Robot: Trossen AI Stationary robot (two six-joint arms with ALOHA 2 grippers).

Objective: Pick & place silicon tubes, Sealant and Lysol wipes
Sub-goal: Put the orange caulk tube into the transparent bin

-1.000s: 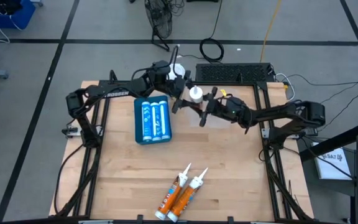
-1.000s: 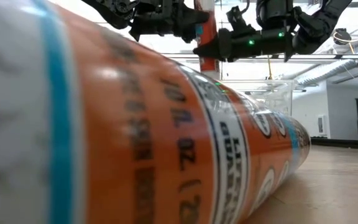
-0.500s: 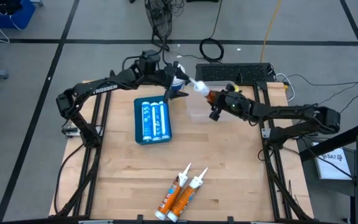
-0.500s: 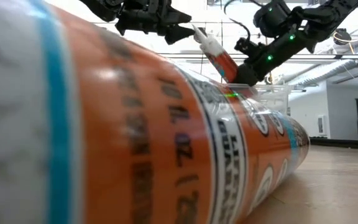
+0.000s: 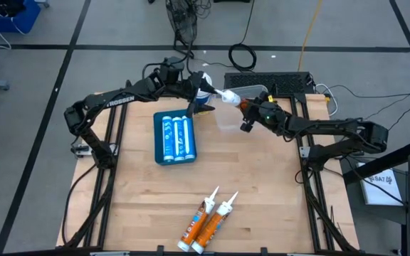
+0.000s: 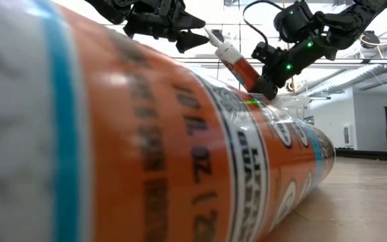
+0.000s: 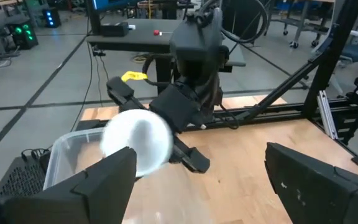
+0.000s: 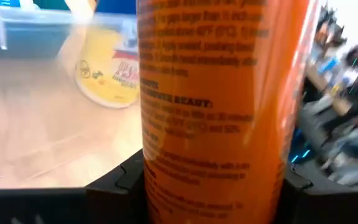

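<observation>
My right gripper point(image 5: 250, 114) is shut on an orange sealant tube point(image 5: 235, 102) above the clear plastic tub point(image 5: 253, 91) at the table's far side. The tube slants, and its white nozzle point(image 6: 218, 42) points up toward my left gripper point(image 5: 196, 98). That gripper stands open a little short of the nozzle, with nothing between its fingers. The Lysol wipes canister point(image 5: 205, 89) stands just beside my left gripper and is partly hidden by it; its yellow label point(image 8: 107, 74) shows past the tube in the right wrist view. My right gripper pinches the tube's orange body point(image 8: 213, 143) between its two fingers point(image 8: 126, 183), which lie across the tube. In the low view it holds the tube's lower part point(image 6: 254, 75). The tube is lifted clear above the tub, slanting with its nozzle upward.
A blue tray point(image 5: 174, 137) with white-and-blue silicon tubes lies left of centre. Two more orange tubes point(image 5: 206, 222) lie near the front edge; one point(image 6: 146, 154) fills most of the low view. A keyboard point(image 5: 269, 83) sits beyond the far edge.
My left gripper has opened, let go of the tube's top and drawn back toward the far left. My right gripper has kept the tube, gone toward the table's far edge and turned, tipping the tube from upright to a slant over the tub.
</observation>
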